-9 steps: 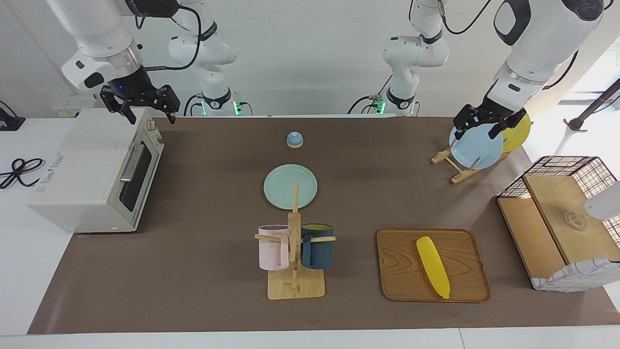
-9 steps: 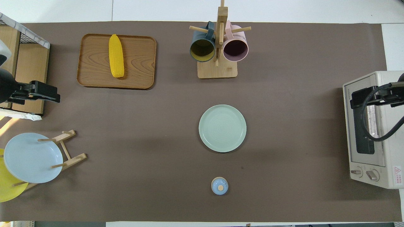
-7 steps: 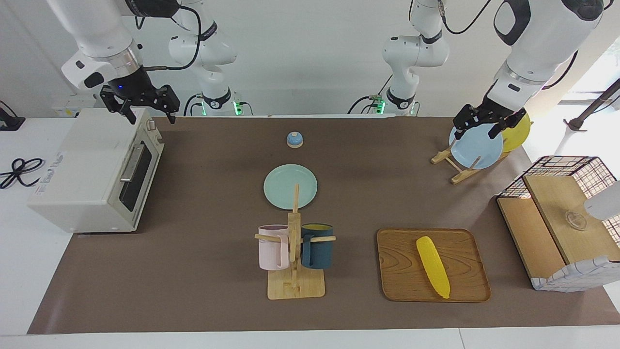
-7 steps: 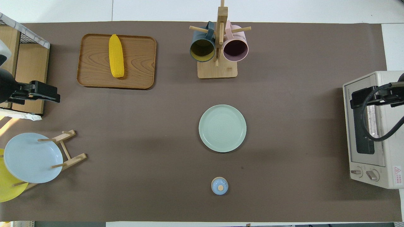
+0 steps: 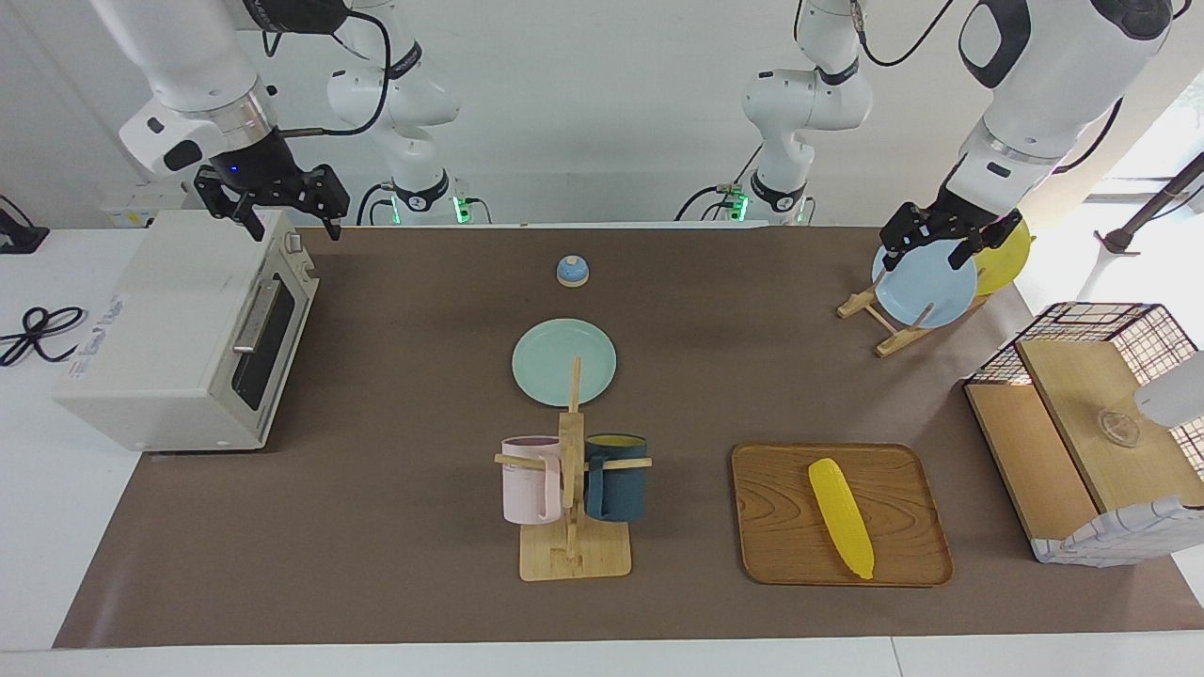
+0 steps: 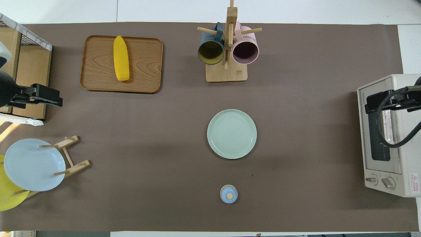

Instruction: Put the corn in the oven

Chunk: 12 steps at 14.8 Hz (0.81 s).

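Facing: corn lies on tray, beside mug rack; oven door shut. Right gripper spread over oven, left gripper spread over plate rack.
Overhead: green plate sits mid-table between corn and oven; bell closer to robots.

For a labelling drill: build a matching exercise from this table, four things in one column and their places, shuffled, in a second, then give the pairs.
Things
1. corn
2. pink mug
3. light blue plate
4. oven

Places
A. upright in the wooden plate rack
B. at the right arm's end of the table, door closed
C. lying on the wooden tray
D. hanging on the wooden mug stand beside the dark blue mug

Pairs: 1-C, 2-D, 3-A, 4-B
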Available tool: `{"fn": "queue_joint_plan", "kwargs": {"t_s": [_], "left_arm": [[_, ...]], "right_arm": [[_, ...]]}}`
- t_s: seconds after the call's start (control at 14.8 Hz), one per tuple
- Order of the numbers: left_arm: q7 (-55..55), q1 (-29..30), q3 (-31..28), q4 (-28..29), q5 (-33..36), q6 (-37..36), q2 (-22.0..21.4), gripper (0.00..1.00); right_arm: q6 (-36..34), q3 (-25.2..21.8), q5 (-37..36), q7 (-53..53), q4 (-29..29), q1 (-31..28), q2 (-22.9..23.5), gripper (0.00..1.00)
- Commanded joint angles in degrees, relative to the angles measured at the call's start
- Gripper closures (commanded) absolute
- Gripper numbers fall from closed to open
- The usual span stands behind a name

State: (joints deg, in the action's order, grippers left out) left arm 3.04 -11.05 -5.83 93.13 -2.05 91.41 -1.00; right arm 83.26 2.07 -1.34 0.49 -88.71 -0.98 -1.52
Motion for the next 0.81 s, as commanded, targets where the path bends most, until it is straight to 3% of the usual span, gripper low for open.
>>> {"fn": "queue_joint_plan", "kwargs": {"t_s": [0.0,0.34,0.75], "left_arm": [[0.6,-0.9,-0.3,1.8,0.8,3.0,-0.6,0.00],[0.7,-1.0,-0.3,0.7,-1.7,9.7,5.8,0.00],[0.6,-2.7,-0.3,-7.1,-4.0,18.3,23.4,0.00]], "right_arm": [[-0.3,0.1,0.8,0.5,-0.8,-0.4,-0.8,0.00],[-0.3,0.0,0.8,0.5,-0.8,-0.4,-0.8,0.00],[-0.3,0.0,0.8,0.5,-0.8,-0.4,-0.8,0.00]]}}
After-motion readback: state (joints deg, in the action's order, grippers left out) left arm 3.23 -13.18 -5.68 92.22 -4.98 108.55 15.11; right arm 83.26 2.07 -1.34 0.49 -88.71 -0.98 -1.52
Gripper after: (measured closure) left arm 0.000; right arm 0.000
